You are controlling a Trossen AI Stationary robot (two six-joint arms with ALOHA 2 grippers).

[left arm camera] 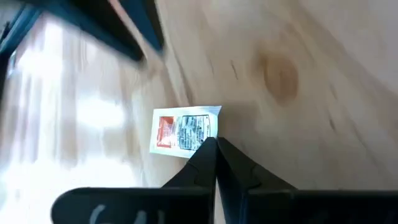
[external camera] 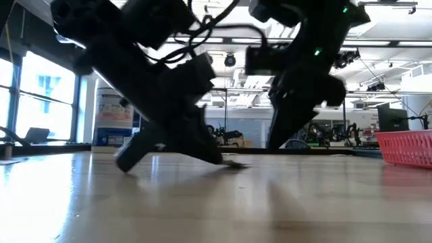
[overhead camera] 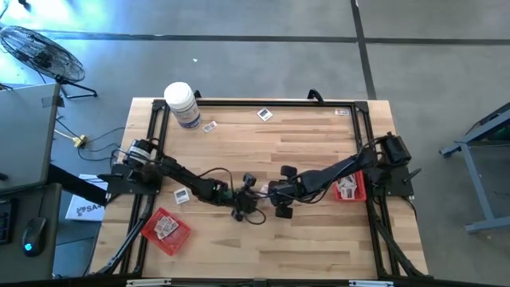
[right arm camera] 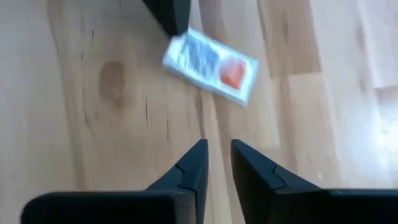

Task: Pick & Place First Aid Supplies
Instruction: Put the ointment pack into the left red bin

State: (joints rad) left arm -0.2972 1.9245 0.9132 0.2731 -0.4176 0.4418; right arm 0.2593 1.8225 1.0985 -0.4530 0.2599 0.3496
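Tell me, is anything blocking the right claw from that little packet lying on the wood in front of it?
Only bare wood lies between the right gripper and the packet. The left gripper is at the packet's far edge, its fingertips closed on or right against it, so the two arms could crowd each other there.

Workshop — concrete floor (overhead camera: 319, 64), floor fan (overhead camera: 41, 54).

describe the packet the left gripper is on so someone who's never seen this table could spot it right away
On the pale wooden table, look mid-table where both dark arms meet. The left gripper pinches the edge of a small white flat packet with a red patch. Other packets lie loose or in red trays; only this one is gripped.
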